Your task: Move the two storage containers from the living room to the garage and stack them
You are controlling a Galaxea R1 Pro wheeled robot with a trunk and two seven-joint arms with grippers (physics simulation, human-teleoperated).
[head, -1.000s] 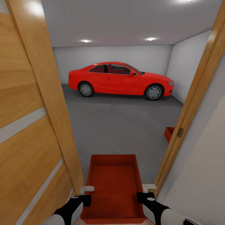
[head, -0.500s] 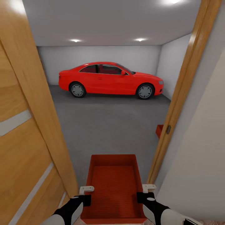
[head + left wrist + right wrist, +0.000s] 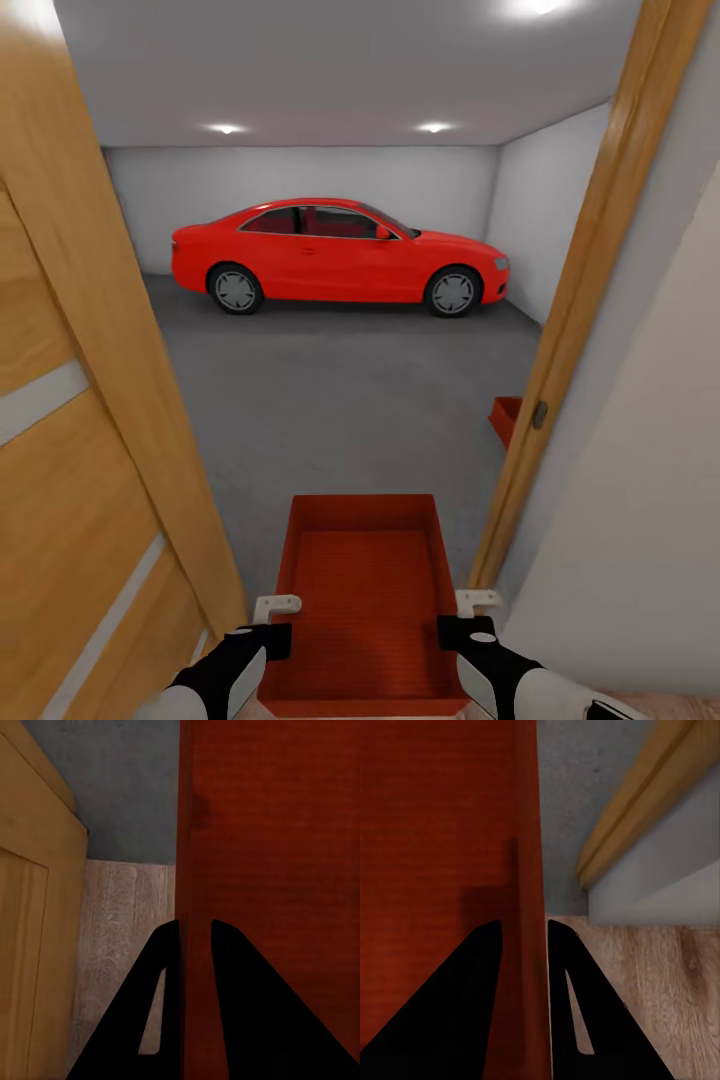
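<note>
A red bin (image 3: 362, 605) is held out in front, in the doorway to the garage. Its left wall is pinched by the left tool (image 3: 277, 606) and its right wall by the right tool (image 3: 477, 601), so both tools are clenched on the bin. The other bin (image 3: 505, 418) is seen on the grey floor (image 3: 350, 400) inside, partly hidden by the door frame (image 3: 570, 330). A red car (image 3: 335, 255) is parked at the far wall.

To do this step well, the bin should be kept level and in the middle of the gap, since the open door (image 3: 70, 420) is close on the left and the frame on the right.

In the wrist views, the wood floor (image 3: 112, 937) under the bin is shown, and the thin wall between the fingers (image 3: 472, 990). In the head view, the whole room ahead is shown
</note>
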